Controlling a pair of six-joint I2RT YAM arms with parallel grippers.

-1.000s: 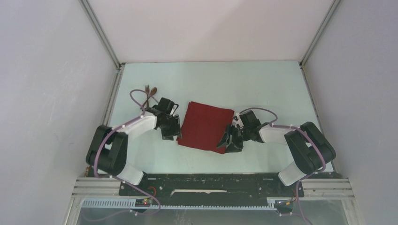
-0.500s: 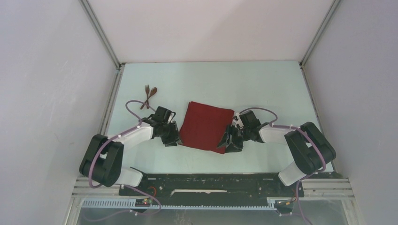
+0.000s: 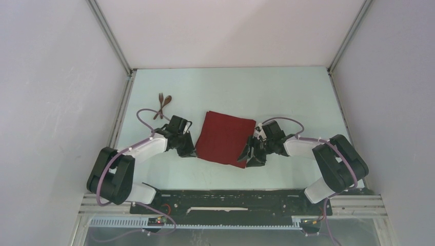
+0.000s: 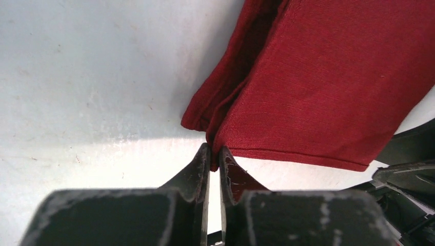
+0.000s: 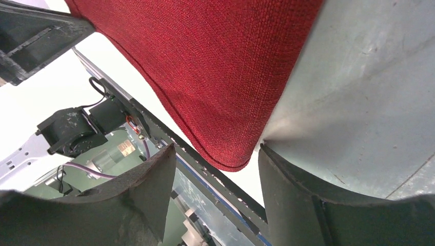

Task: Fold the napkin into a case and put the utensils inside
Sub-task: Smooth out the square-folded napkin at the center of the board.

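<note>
Napkin (image 3: 224,138): folding step was underway. Left gripper (image 4: 214,150) clenched at 1 near corner; right gripper (image 5: 218,152) gaped astride the other. Next likely needed right's pinch.

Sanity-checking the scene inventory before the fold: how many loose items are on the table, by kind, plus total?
napkin: 1
fork: 1
spoon: 1
Total: 3
</note>
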